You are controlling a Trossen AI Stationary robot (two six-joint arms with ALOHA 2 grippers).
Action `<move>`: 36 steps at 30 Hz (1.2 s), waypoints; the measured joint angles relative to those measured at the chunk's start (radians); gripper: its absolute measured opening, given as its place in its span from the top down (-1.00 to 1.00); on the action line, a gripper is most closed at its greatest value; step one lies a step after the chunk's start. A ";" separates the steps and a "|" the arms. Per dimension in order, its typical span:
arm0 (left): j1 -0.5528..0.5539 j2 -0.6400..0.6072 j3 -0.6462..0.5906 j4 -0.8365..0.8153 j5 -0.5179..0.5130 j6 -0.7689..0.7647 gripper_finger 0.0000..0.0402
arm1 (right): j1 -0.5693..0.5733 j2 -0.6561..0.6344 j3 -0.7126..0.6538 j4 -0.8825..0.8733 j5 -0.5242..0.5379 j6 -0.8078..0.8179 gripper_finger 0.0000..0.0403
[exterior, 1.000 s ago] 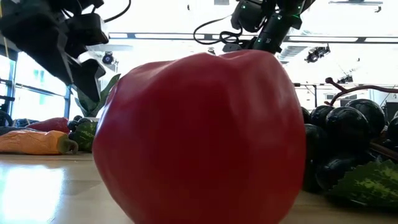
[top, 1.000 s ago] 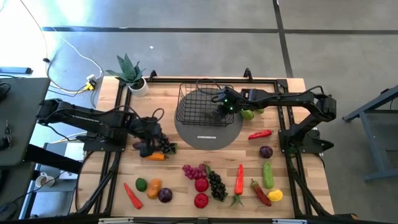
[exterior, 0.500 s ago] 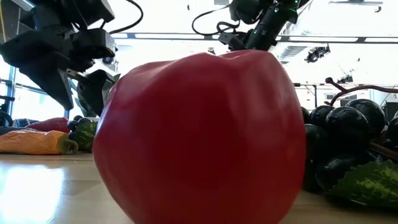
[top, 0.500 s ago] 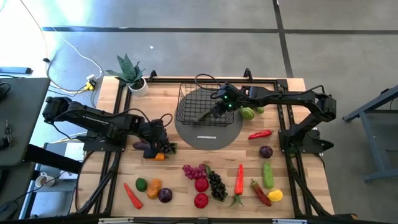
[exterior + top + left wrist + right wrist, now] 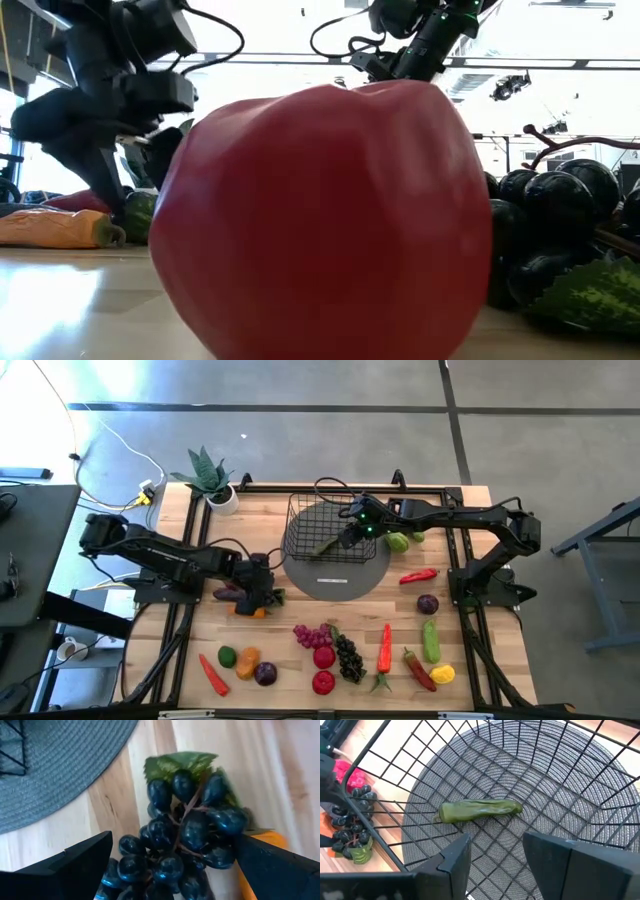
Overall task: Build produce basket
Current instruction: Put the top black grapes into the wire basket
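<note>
A black wire basket [image 5: 300, 520] stands on a round grey mat [image 5: 335, 578] at the table's far middle. On the basket's floor lies a green pepper [image 5: 480, 811]. My right gripper [image 5: 348, 537] hangs open above that pepper [image 5: 322, 546], with nothing between its fingers [image 5: 451, 862]. At the left, a bunch of dark grapes [image 5: 185, 845] lies on the wood beside an orange pepper [image 5: 262, 851]. My left gripper [image 5: 257, 594] is open and low over the bunch, one finger [image 5: 85, 865] on each side. Whether they touch the grapes, I cannot tell.
More produce lies along the near half: red grapes [image 5: 312, 634], another dark bunch [image 5: 348, 658], a red chili [image 5: 385, 648], a cucumber [image 5: 431, 640], apples [image 5: 323, 682]. A green apple [image 5: 398, 542] sits right of the basket. A potted plant [image 5: 210, 478] stands far left.
My left gripper has gone down and toward the table's right, onto the dark grape bunch, rolling a little, and has stayed open. The grapes have kept their place.
</note>
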 joint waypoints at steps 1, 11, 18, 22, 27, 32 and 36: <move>0.000 0.013 0.000 0.008 -0.015 0.000 -0.98 | 0.000 0.000 0.000 0.001 0.000 0.000 0.19; 0.000 0.060 0.000 0.025 -0.056 -0.018 -0.90 | 0.000 0.000 0.000 0.022 0.015 0.030 0.19; 0.000 0.060 0.000 0.068 -0.056 0.006 -0.69 | 0.001 0.000 0.000 0.030 0.016 0.038 0.19; 0.000 0.060 0.000 0.083 -0.059 0.037 -0.53 | 0.001 0.000 0.000 0.030 0.016 0.048 0.19; 0.000 0.060 0.000 0.091 -0.059 0.070 -0.30 | 0.002 0.000 0.000 0.030 0.016 0.056 0.19; 0.000 0.059 0.000 0.092 -0.059 0.112 -0.04 | 0.002 0.000 0.000 0.029 0.016 0.056 0.19; 0.000 0.058 0.000 0.094 -0.059 0.138 0.22 | 0.002 0.000 0.000 0.029 0.016 0.063 0.19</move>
